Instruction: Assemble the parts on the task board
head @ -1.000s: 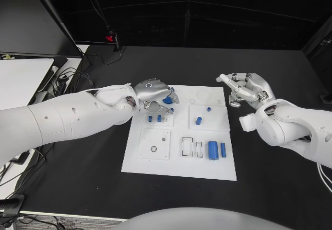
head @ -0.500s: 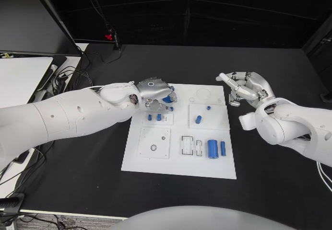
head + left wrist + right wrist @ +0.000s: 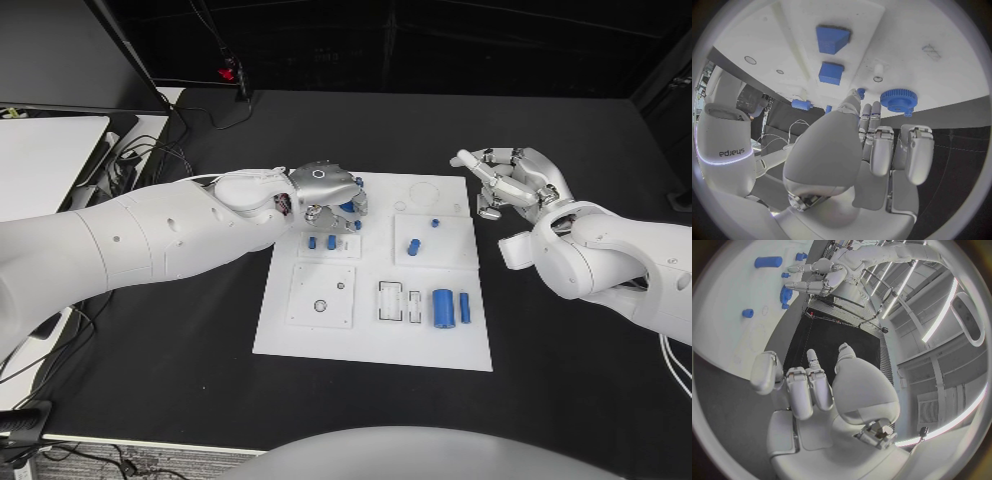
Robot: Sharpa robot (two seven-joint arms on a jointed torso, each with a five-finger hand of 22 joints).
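Your black table carries the white board at centre, with bare tabletop on its near, left and right sides. Your left hand hangs over the board's far-left corner, fingers spread, beside the blue gear. Your right hand hovers off the far-right edge, fingers apart, holding nothing. Two blue cylinders lie near-right.

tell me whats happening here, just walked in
A two-armed robot is working over a white task board with small blue parts on it. Its left hand is at the board's far left corner, fingers pointing down beside a blue gear; whether it actually holds the gear is hard to tell. The right hand hovers off the board's far right corner, fingers apart and holding nothing. Two blue cylinders lie near the board's front right, apparently not yet assembled.
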